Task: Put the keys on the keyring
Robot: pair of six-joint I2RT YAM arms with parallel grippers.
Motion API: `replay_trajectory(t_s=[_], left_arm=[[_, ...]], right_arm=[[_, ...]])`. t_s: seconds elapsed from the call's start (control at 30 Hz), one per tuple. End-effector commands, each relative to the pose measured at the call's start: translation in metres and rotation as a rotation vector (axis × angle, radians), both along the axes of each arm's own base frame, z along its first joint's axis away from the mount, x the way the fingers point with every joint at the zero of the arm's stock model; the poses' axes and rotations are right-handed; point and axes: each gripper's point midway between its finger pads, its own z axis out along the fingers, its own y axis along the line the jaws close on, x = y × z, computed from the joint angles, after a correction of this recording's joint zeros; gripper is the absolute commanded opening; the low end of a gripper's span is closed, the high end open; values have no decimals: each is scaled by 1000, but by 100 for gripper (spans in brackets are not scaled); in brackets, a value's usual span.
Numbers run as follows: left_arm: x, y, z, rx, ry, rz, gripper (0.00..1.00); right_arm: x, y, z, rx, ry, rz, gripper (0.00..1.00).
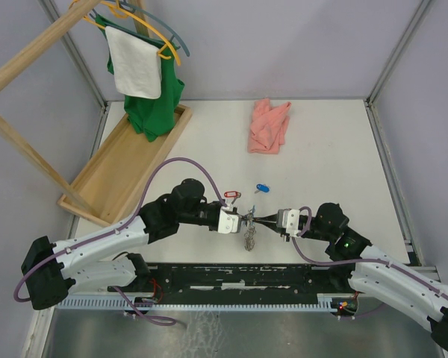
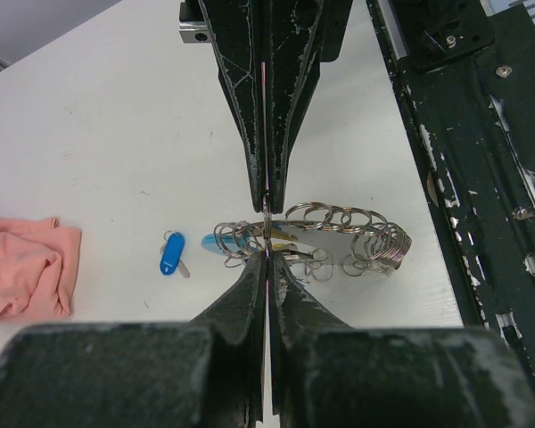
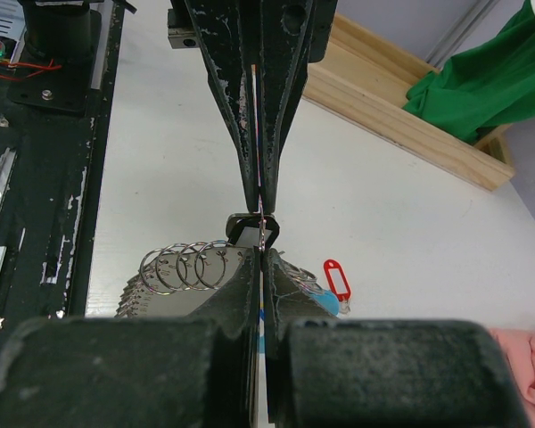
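Observation:
My left gripper (image 1: 244,218) and right gripper (image 1: 258,218) meet tip to tip above the table. Both are shut on one thin ring of the keyring (image 1: 249,239), whose silvery rings hang and lie below them. In the left wrist view my fingertips (image 2: 266,255) pinch that ring, with the ring pile (image 2: 348,234) and its light-blue tag (image 2: 216,242) behind. In the right wrist view the gripper (image 3: 261,251) pinches it beside a black-framed tag (image 3: 246,227). A blue-tagged key (image 1: 262,189) and a red-tagged key (image 1: 230,195) lie loose on the table.
A pink cloth (image 1: 269,125) lies at the back of the table. A wooden tray (image 1: 127,168) with a green garment (image 1: 155,104) and a hanger rack stands at the back left. The black rail (image 1: 246,277) runs along the near edge.

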Motion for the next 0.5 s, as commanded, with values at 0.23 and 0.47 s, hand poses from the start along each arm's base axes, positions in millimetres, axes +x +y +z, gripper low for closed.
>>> replay_trajectory(t_s=[0.23, 0.47], left_arm=[[-1, -14, 26, -67, -56, -60, 3], [-1, -16, 28, -70, -59, -70, 3]], right_arm=[[1, 3, 31, 67, -70, 14, 1], [-1, 5, 27, 37, -57, 30, 1]])
